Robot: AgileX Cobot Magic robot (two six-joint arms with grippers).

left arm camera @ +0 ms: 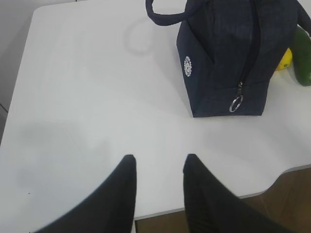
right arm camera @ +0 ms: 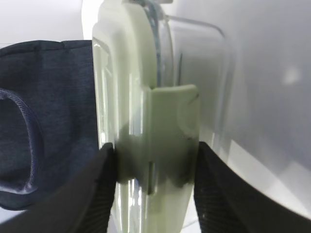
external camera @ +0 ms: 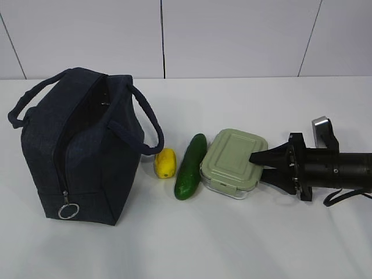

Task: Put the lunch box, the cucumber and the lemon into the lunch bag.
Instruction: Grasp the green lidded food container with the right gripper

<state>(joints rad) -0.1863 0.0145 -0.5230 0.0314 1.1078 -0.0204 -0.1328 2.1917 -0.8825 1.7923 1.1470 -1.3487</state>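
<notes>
The lunch bag [external camera: 81,151], dark navy, stands on the left of the table with its top zipper open. To its right lie the yellow lemon [external camera: 165,163], the dark green cucumber [external camera: 191,167] and the lunch box [external camera: 232,160] with its sage-green lid. My right gripper [external camera: 260,167] reaches in from the right and is shut on the box's right end, one finger on the lid and one against the base. The right wrist view shows both fingers pressed against the lunch box [right arm camera: 155,97]. My left gripper [left arm camera: 159,165] hangs open over bare table, well short of the lunch bag [left arm camera: 223,53].
A silver ring pull [external camera: 68,211] hangs low on the bag's front end. The bag's two padded handles fall to either side of the opening. In the left wrist view the table's near edge [left arm camera: 204,206] runs just under my left fingers. A white wall stands behind the table.
</notes>
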